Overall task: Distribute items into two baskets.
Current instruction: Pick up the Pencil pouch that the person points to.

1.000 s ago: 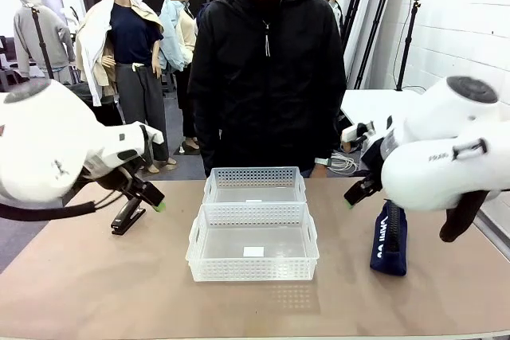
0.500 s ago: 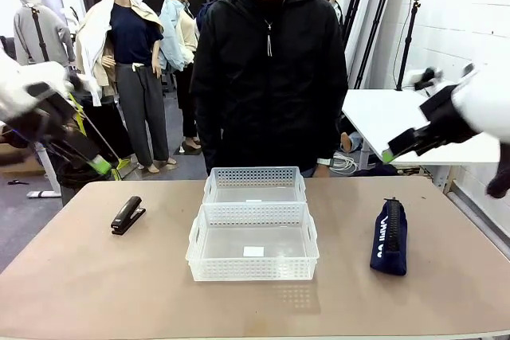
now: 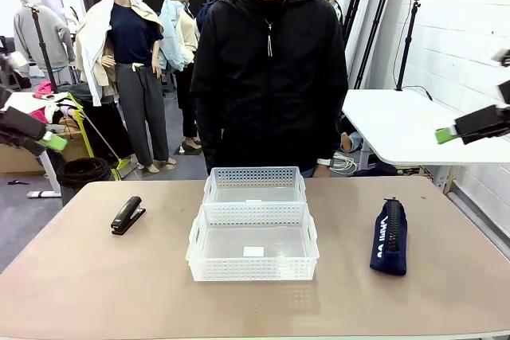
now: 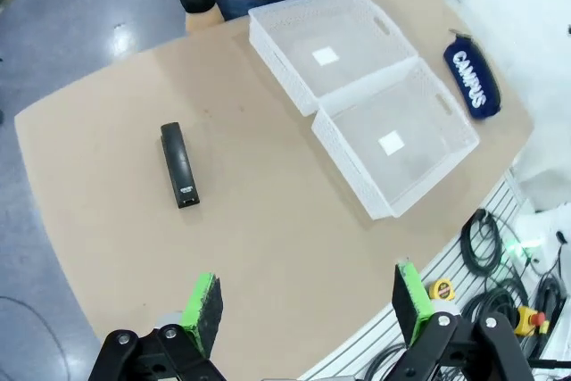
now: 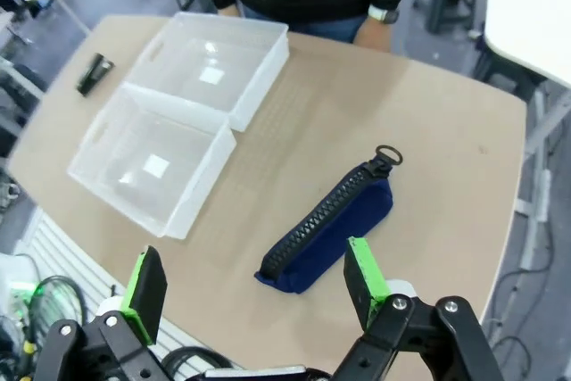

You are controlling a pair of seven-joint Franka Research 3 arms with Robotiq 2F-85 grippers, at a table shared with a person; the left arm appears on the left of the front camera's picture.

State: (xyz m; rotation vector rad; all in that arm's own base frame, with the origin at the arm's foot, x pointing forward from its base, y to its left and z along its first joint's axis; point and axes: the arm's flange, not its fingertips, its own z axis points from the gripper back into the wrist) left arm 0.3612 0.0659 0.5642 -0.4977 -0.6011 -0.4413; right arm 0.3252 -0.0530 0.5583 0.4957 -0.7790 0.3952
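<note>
Front view: we've nothing sorted yet. Stapler (image 3: 127,215) mid-left on table, pouch (image 3: 390,236) mid-right, both outside baskets (image 3: 253,264) at centre. Left gripper (image 4: 305,305) & right gripper (image 5: 254,285) wide open, holding nothing. Both picks + drops left.

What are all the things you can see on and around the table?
Stapler: one, black, table's left side.
Pouch: one, navy with white CAMPUS lettering, table's right side.
Near basket: one, white, empty, table middle.
Far basket: one, white, empty, right behind it.
Table: one, brown.
Person: one, black jacket, far side.
Left end effector: one, black, green pads, open, raised.
Right end effector: one, same colours, open, raised.
</note>
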